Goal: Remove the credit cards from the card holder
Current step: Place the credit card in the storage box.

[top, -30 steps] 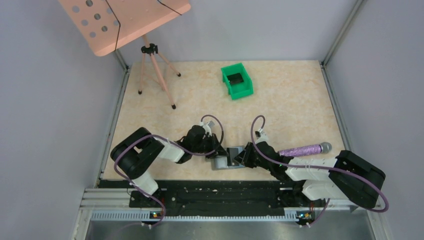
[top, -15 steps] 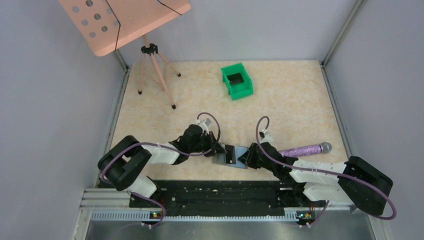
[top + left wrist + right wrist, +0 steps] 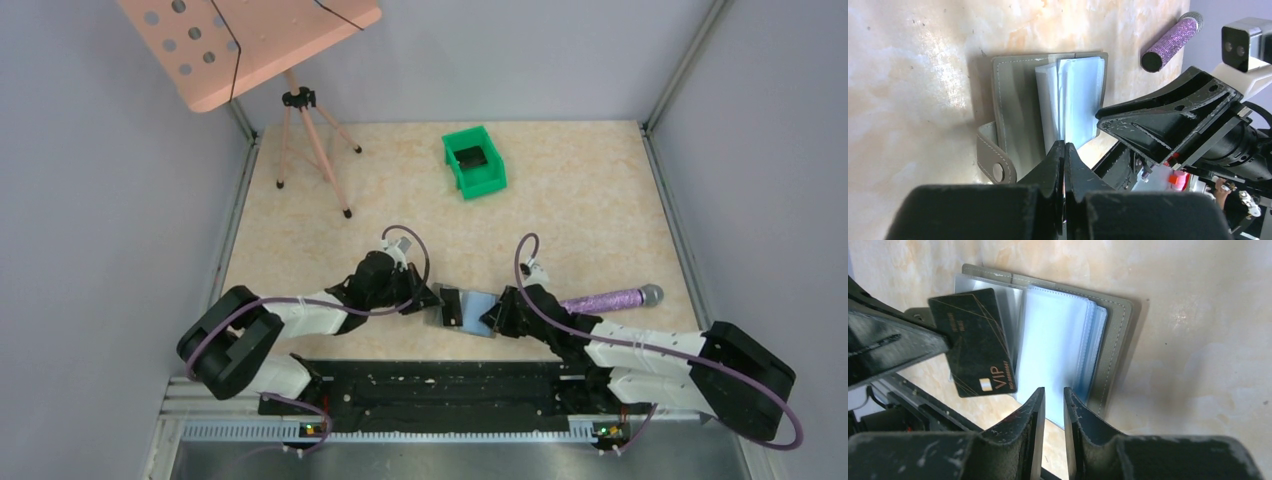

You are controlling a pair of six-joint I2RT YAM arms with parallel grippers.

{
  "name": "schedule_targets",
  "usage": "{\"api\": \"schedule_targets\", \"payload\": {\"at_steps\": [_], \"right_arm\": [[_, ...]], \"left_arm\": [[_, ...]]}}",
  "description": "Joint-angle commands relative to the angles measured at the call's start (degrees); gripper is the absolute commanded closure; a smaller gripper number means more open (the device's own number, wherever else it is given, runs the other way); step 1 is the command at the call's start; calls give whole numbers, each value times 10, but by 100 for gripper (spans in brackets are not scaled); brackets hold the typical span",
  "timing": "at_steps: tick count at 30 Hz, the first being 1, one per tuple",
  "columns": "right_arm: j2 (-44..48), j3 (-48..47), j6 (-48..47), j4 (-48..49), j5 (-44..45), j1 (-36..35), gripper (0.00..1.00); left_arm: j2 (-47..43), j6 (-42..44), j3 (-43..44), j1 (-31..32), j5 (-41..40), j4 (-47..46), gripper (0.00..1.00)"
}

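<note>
The grey card holder (image 3: 478,312) lies open on the table near the front edge, its light blue sleeves showing. It also shows in the left wrist view (image 3: 1018,105) and the right wrist view (image 3: 1113,340). My left gripper (image 3: 437,300) (image 3: 1064,145) is shut on a black VIP credit card (image 3: 978,340), which hangs over the holder's left half; the card (image 3: 451,302) is a dark patch from above. My right gripper (image 3: 493,318) (image 3: 1054,390) hovers at the holder's right edge over the blue sleeves, jaws a narrow gap apart with nothing between them.
A purple glitter cylinder (image 3: 610,298) lies right of the holder, behind my right arm. A green bin (image 3: 474,160) with a dark item inside stands at the back centre. A pink perforated board on a tripod (image 3: 310,130) stands at the back left.
My left gripper has drawn back to the left with the black card in it. The holder has stayed open, baring the light blue panel. My right gripper stayed at its right edge.
</note>
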State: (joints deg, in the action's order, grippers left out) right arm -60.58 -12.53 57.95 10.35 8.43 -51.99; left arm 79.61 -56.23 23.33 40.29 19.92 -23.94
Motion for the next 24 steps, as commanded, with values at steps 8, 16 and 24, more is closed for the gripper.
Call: {"api": "schedule_targets", "payload": {"at_steps": [8, 16, 24], "right_arm": [[127, -118, -183, -153, 3, 8, 72], [170, -168, -267, -185, -116, 58, 64], [172, -175, -256, -115, -379, 134, 50]], "left_arm": [[-115, 111, 75, -5, 44, 148, 100], [-169, 170, 86, -5, 136, 189, 100], [-204, 241, 105, -4, 231, 254, 100]]}}
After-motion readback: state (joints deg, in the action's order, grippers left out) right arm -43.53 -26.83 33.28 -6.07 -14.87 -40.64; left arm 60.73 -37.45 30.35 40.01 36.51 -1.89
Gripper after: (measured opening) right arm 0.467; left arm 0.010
